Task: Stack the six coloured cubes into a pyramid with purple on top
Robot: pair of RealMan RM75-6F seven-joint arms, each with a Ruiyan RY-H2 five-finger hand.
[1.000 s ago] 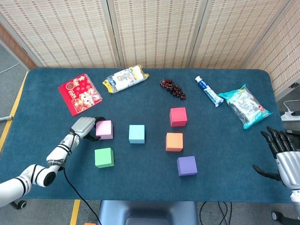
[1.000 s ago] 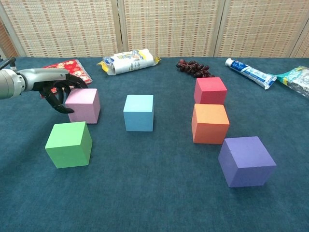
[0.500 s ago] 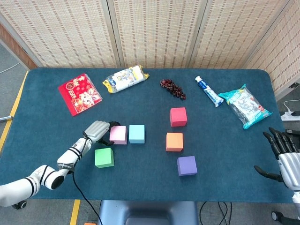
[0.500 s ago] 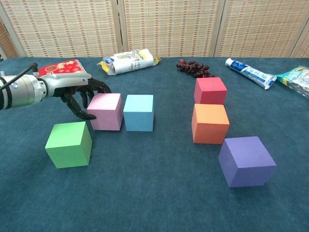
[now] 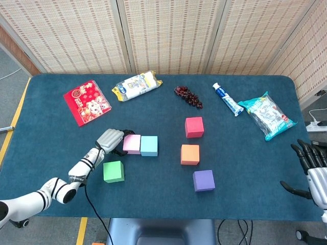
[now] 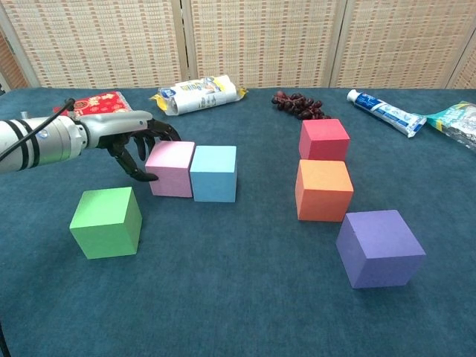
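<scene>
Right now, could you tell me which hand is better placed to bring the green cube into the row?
Left. The left hand is beside the green cube; the right hand is far off.

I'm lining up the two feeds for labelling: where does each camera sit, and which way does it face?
Head view: high above the near table edge, looking steeply down on the whole table; shows the left hand with its arm, and the right hand.
Chest view: low at the near edge, looking level across; shows only the left hand.
Shared: that hand against the pink cube, all cubes.
</scene>
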